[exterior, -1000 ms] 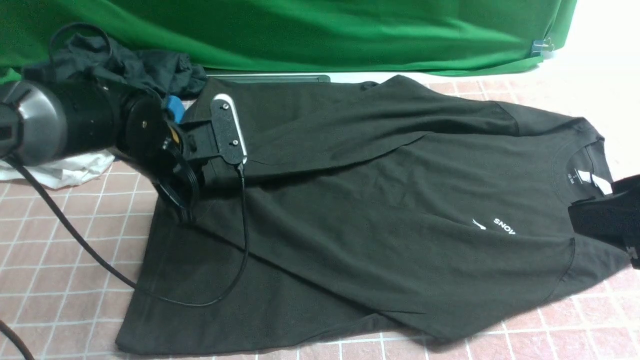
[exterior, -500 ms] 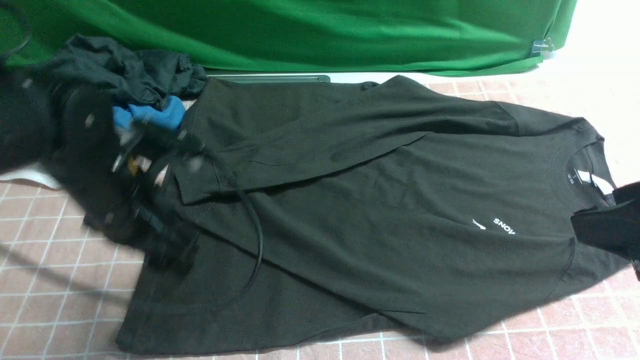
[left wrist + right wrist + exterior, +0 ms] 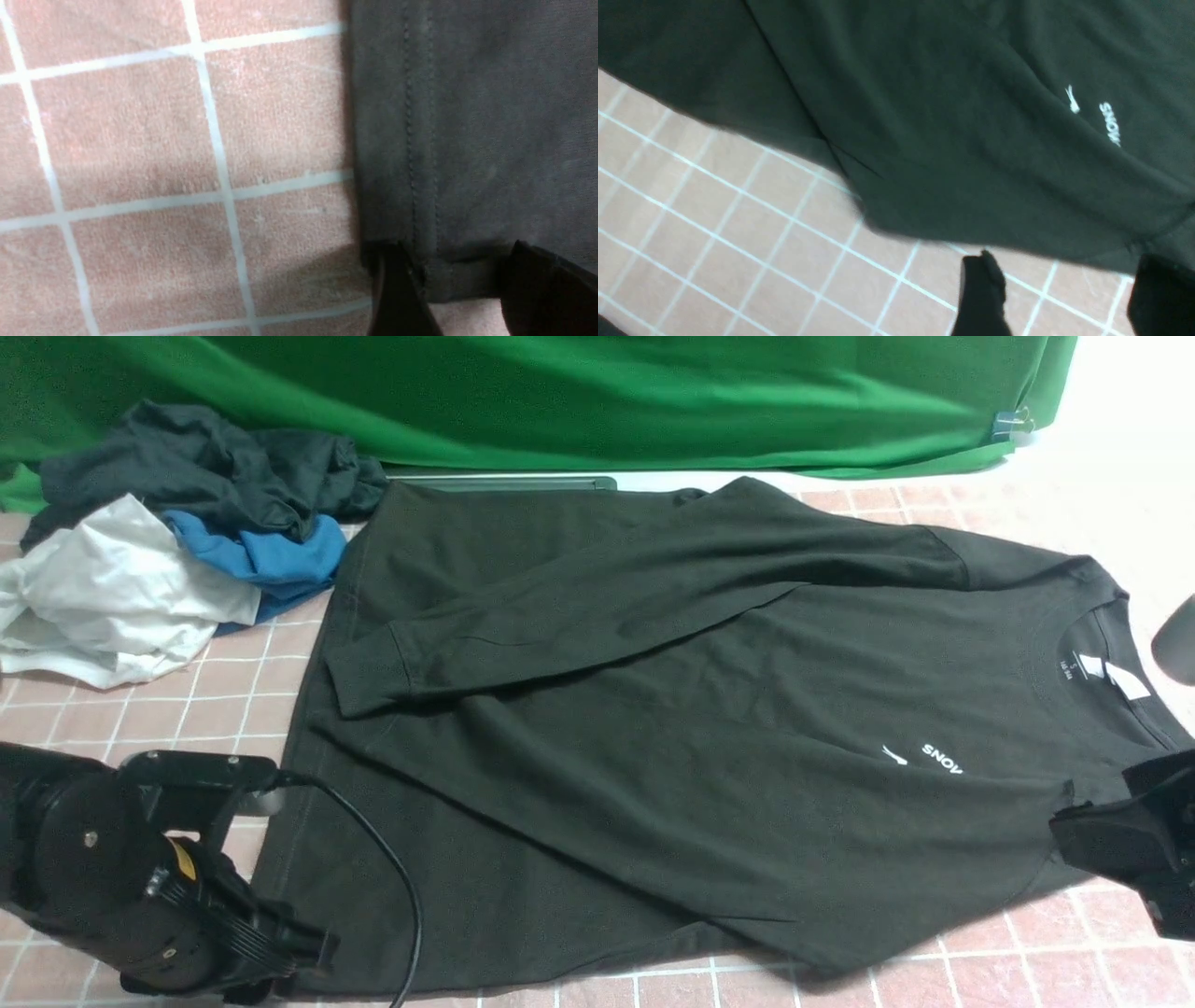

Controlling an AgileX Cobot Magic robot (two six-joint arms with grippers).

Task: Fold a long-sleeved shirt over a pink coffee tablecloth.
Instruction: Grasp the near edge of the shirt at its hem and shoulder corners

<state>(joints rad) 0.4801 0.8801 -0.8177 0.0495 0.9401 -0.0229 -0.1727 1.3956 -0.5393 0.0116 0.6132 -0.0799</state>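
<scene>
Left end effector (image 3: 460, 266) has dropped from the sleeve (image 3: 579, 616) to the hem corner of the shirt (image 3: 709, 728), fingers (image 3: 397, 289) spread astride it. Right end effector (image 3: 1064, 275), spread, hovers near the shoulder. Shirt lies on the tablecloth (image 3: 121, 719).

"SNOW" — on shirt (image 3: 709, 709) chest

Bare pink coffee tablecloth (image 3: 140, 709) lies open left of the long-sleeved shirt (image 3: 700, 737) and along its near right edge — a heap of clothes (image 3: 177, 541) crowds the far-left corner, and the green backdrop (image 3: 597, 401) closes the back.
</scene>
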